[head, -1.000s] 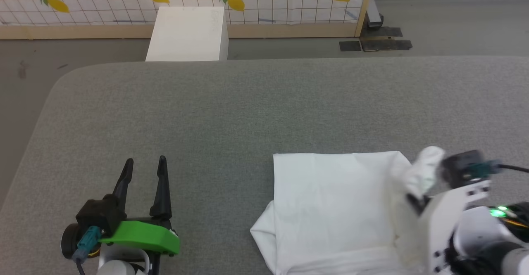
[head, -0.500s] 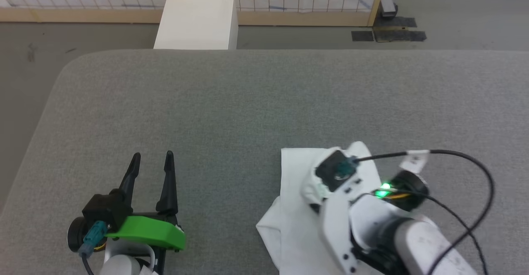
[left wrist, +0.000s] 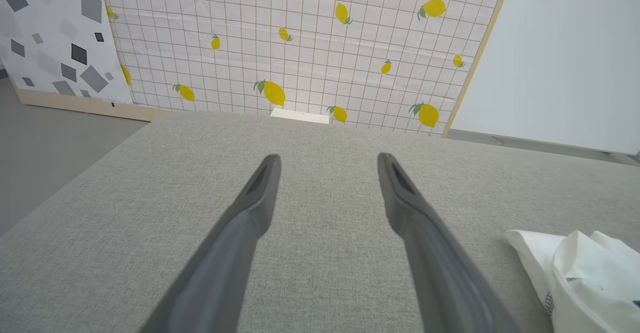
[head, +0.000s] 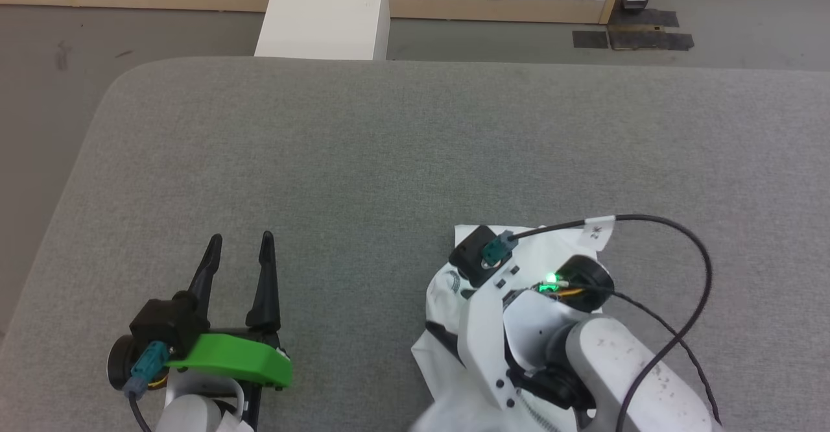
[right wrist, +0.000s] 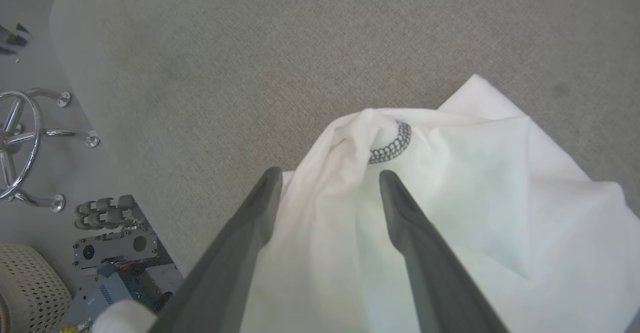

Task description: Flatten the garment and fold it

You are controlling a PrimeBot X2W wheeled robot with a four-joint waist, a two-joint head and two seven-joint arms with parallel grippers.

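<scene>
The left gripper (head: 240, 242) stands with its fingers spread wide, holding nothing, above the grey padded surface (head: 389, 146); a white box (head: 324, 10) sits far ahead of its tips, past the surface's edge. Off to its right lies the garment (right wrist: 475, 198), bunched, with a dark stitched hem showing. The right gripper (right wrist: 328, 173) hangs over it, fingers parted, a loose ridge of fabric between them

The garment (right wrist: 480, 188) — thin white fabric, dark zigzag stitching at one hem — lies rumpled, apparently folded over, on the grey surface (right wrist: 300, 48).
</scene>
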